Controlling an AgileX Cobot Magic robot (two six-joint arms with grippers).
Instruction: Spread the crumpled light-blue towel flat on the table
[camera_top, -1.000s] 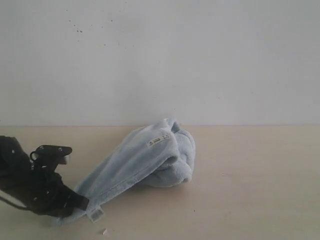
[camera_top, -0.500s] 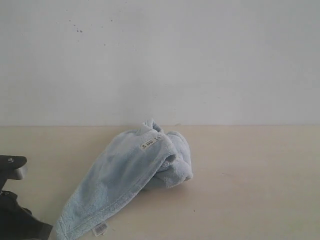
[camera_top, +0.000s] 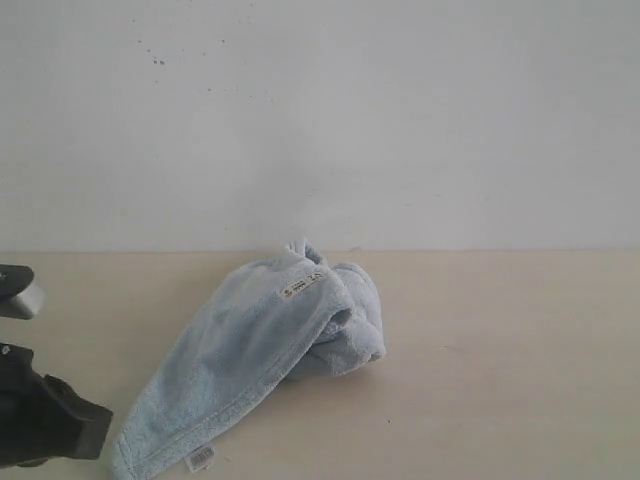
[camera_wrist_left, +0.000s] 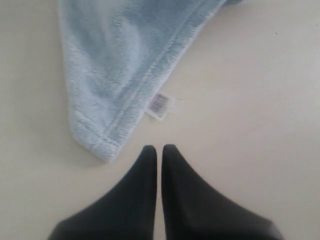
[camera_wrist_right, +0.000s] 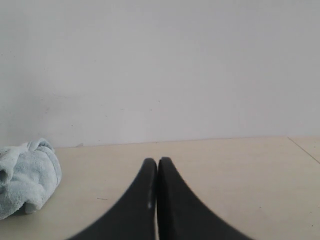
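Showing left gripper (camera_wrist_left: 156, 150) pinched fully together, gripping nothing, tips just short of the hemmed corner of the towel (camera_wrist_left: 120, 65), with a sliver of bare table (camera_wrist_left: 250, 125) between. Small white barcode label (camera_wrist_left: 161, 104) sticking out from the hem right beside that corner. Same on right gripper (camera_wrist_right: 157, 162): fingers pressed together, empty, well apart from the towel, aimed over the table toward the white wall (camera_wrist_right: 200, 65). Towel crumpled near mid-table, close to the wall: one flap trailing toward the left gripper, the rest lumped in a rolled heap, second label (camera_top: 303, 285) on top.
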